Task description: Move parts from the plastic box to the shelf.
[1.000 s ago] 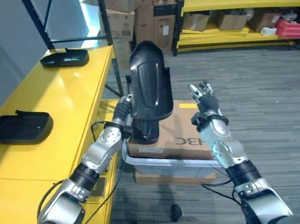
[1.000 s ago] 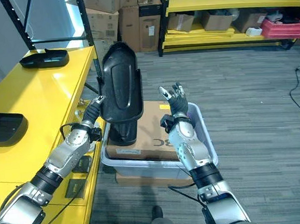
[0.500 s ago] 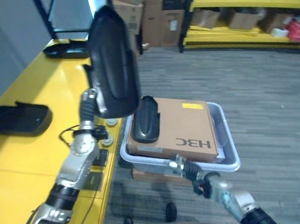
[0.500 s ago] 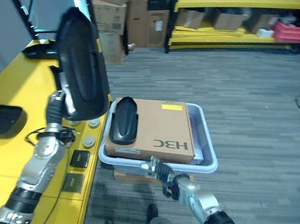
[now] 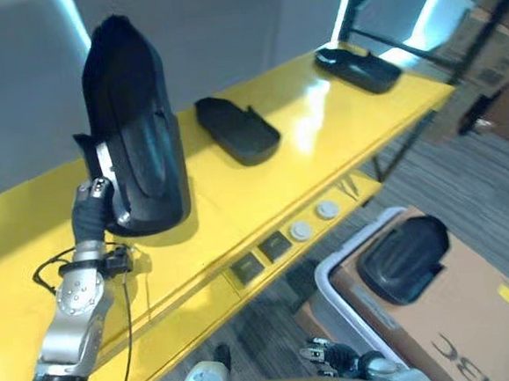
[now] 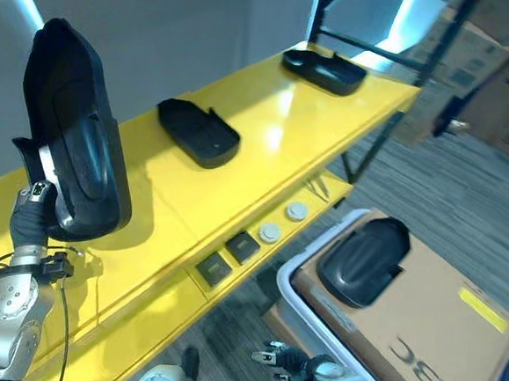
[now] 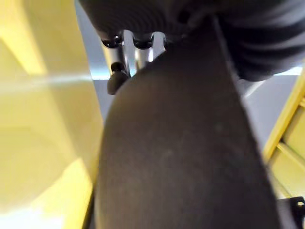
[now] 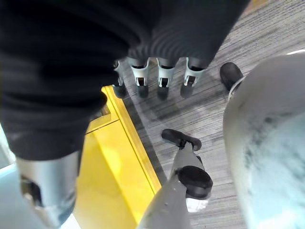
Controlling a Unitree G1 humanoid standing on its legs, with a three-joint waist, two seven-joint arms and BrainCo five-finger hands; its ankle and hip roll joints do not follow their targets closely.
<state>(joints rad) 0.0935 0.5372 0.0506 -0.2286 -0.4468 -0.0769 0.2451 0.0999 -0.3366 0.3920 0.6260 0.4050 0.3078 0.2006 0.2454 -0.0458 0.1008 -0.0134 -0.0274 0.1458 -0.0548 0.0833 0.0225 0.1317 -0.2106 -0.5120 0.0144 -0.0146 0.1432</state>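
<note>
I'm looking down on the yellow shelf (image 5: 263, 185), which runs diagonally across the head views, with the grey plastic box (image 6: 291, 295) on the floor just beside its front edge and a brown cardboard carton (image 6: 441, 326) filling that box. My left hand (image 5: 89, 212) is clenched around the lower left edge of a large black molded part (image 5: 136, 138); I read that from the fingers wrapped at its base in the head views, while the left wrist view is mostly the part's dark surface with a few fingertips (image 7: 116, 78) curling over its edge. The held part stands nearly upright, long axis vertical, rounded end up, directly above the near stretch of the shelf, with its lower end clear of the surface. My judgement is that the next move is to lower it and tip it flat, so its long axis lies like the 2 parts already on the shelf: 1 (image 5: 236, 130) near the middle, another (image 5: 359, 67) at the far end. It looks like a glossy hard plastic shell with a raised central panel. 1 more black part (image 6: 366, 261) rests on the carton. My right hand (image 8: 157, 78) hangs low with its fingers straight, released and empty.
</note>
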